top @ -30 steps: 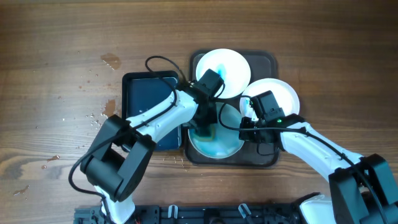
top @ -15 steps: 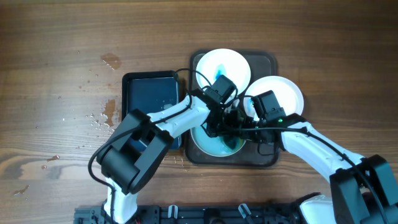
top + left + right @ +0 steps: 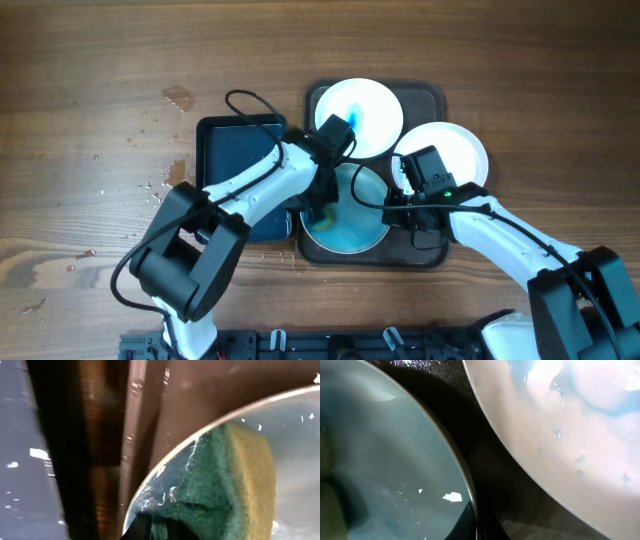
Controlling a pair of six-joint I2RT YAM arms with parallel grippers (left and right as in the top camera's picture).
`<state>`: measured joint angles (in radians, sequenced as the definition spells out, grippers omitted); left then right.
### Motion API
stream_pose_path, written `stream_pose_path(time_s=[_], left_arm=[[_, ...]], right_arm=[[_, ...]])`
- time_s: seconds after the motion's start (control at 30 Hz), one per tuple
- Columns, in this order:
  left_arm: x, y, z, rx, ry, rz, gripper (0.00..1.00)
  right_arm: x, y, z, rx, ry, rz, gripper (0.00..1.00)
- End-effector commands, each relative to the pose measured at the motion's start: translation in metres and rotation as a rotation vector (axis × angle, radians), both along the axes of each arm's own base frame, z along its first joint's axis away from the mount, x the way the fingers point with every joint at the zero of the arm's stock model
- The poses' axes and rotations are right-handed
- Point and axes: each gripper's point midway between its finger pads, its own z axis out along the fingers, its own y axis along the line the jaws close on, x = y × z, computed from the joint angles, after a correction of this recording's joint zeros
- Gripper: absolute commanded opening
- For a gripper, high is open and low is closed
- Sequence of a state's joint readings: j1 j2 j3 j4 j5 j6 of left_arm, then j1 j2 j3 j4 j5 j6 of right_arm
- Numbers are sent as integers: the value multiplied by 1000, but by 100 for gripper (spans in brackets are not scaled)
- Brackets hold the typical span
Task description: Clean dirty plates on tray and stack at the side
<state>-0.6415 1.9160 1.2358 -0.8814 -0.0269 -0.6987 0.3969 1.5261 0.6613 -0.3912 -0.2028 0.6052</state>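
At 6 o'clock on the tray (image 3: 437, 100), the left gripper (image 3: 322, 208) — pinching the sponge (image 3: 215, 485) — has swept back to 9 o'clock on the plate (image 3: 350, 235); the right gripper (image 3: 398, 205) clamps its 3 o'clock rim. Blue film remains — more wiping needed.

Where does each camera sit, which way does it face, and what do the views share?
Overhead: above the table, looking straight down on tray, basin and both arms.
Left wrist: low over the front plate, facing the sponge at its rim; two dark fingertips show.
Right wrist: low, facing the gap between front plate and right plate; two fingertips show at the bottom.
Shared: all three show the blue-smeared front plate on the tray.
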Motion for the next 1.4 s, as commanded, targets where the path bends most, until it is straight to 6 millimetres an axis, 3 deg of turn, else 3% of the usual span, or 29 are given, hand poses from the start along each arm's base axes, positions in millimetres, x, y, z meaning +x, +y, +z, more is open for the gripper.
stream_pose_path(time_s=[0.0, 0.2, 0.27, 0.3, 0.4, 0.5, 0.63, 0.7, 0.73, 0.77, 0.8, 0.93, 1.03, 1.17, 1.27, 1.37], left_arm=[[14, 24, 8, 87, -49, 44, 4], [7, 0, 69, -179, -72, -36, 4], [11, 26, 92, -180, -108, -12, 4], [18, 53, 99, -142, -130, 39, 4], [30, 120, 87, -59, -124, 192, 4], [26, 160, 52, -46, -112, 303, 4], [7, 175, 24, -36, -67, 349, 4], [5, 166, 26, -81, -54, 317, 15], [6, 164, 32, -106, -61, 316, 35], [7, 164, 38, -122, -72, 321, 49], [8, 165, 47, -135, -89, 329, 57], [6, 178, 107, -161, -216, 360, 83], [-5, 194, 146, -171, -308, 408, 92], [-22, 204, 185, -185, -446, 441, 98], [-32, 211, 202, -187, -516, 464, 100], [-38, 211, 205, -187, -523, 464, 100]], right_arm=[[-9, -18, -17, -87, 38, -24, 4], [-9, -18, -17, -88, 38, -21, 4], [-9, -18, -17, -89, 36, -17, 4], [-7, -17, -16, -90, 24, 6, 4], [3, -13, -13, -90, -40, 78, 4], [3, -2, -5, -38, -36, 113, 4], [10, -6, 30, -76, -39, 106, 4], [15, -11, 57, -113, -63, 123, 4], [19, -9, 72, -113, -83, 146, 4], [22, -7, 84, -109, -95, 158, 4], [25, -2, 96, -94, -104, 185, 4], [41, 25, 152, 19, -155, 233, 4], [57, 56, 176, 51, -196, 279, 4], [87, 106, 165, -71, -240, 315, 4], [112, 132, 161, -210, -403, 298, 4], [114, 141, 182, -393, -588, 261, 4]])
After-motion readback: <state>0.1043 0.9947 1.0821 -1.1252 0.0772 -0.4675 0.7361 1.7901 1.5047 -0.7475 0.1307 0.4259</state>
